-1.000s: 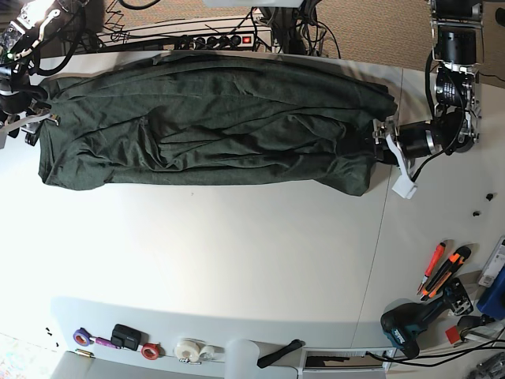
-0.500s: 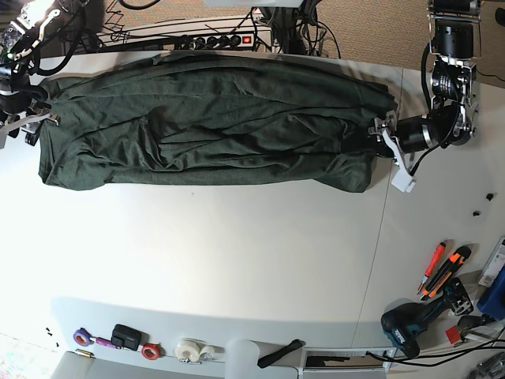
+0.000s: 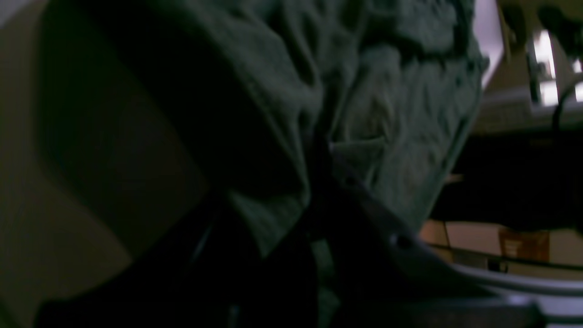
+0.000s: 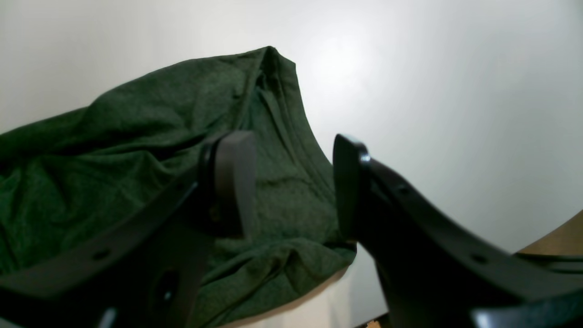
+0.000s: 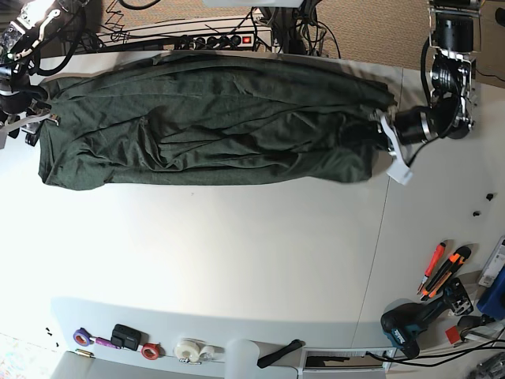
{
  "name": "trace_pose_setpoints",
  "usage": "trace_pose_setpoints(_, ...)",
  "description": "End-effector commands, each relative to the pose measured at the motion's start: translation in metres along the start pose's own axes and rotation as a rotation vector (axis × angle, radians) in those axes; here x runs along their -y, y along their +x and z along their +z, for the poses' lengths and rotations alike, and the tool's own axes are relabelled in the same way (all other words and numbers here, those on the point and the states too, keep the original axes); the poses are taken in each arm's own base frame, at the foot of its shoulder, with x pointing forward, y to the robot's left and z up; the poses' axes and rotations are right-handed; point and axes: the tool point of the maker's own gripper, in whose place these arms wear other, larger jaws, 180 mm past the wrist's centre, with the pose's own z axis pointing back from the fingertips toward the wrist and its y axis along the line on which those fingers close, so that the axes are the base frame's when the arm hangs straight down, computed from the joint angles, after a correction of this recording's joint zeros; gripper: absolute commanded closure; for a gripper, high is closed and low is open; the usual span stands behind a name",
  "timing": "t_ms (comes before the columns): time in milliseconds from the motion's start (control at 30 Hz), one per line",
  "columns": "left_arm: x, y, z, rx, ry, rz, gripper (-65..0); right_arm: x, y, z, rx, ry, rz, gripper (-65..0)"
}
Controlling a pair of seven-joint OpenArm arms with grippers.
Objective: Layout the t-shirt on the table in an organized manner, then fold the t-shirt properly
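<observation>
- The t-shirt (image 5: 209, 126) lies stretched in a long wrinkled band across the upper part of the base view, running from the far left edge almost to the dark seam at the right.
- It rests on the white surface (image 5: 237, 253), whose bare lower half fills the middle of that frame.
- The left gripper (image 5: 384, 136) sits at the cloth's right end in the base view; in the left wrist view the dark fingers (image 3: 364, 200) are pressed together with bunched green fabric pinched between them.
- The right gripper (image 4: 291, 182) is at the shirt's left end, upper left of the base view. In its wrist view the two fingers stand spread, with a clear gap between them, over a hemmed corner of the cloth; nothing is gripped.
- Along the bottom edge of the base view lie tape rolls (image 5: 189, 349).
- At the lower right lie orange-handled cutters (image 5: 443, 272) and a teal drill (image 5: 410, 324).
- A power strip (image 5: 213, 39) sits at the top.
</observation>
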Motion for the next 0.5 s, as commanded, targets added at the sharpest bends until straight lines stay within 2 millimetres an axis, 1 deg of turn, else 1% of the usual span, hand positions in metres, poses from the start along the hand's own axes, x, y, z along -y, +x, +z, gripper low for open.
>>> trace_pose_setpoints(0, 0.01, 0.012, 0.0, 0.024, -0.023, -0.026, 0.0, 0.002, 0.017, 0.003, 0.057, -0.003, 0.015, -27.4)
trace_pose_setpoints(300, 0.073, 0.041, -0.024, 0.113, -0.149, -0.145, 0.0, 0.002, 0.018, 0.003, 0.064, -0.003, 0.015, -27.4)
trace_pose_setpoints(467, 0.096, 0.046, -0.041, 0.157, -0.212, -0.126, 0.0, 0.002, 0.018, 0.003, 0.063, -0.003, 0.015, -27.4)
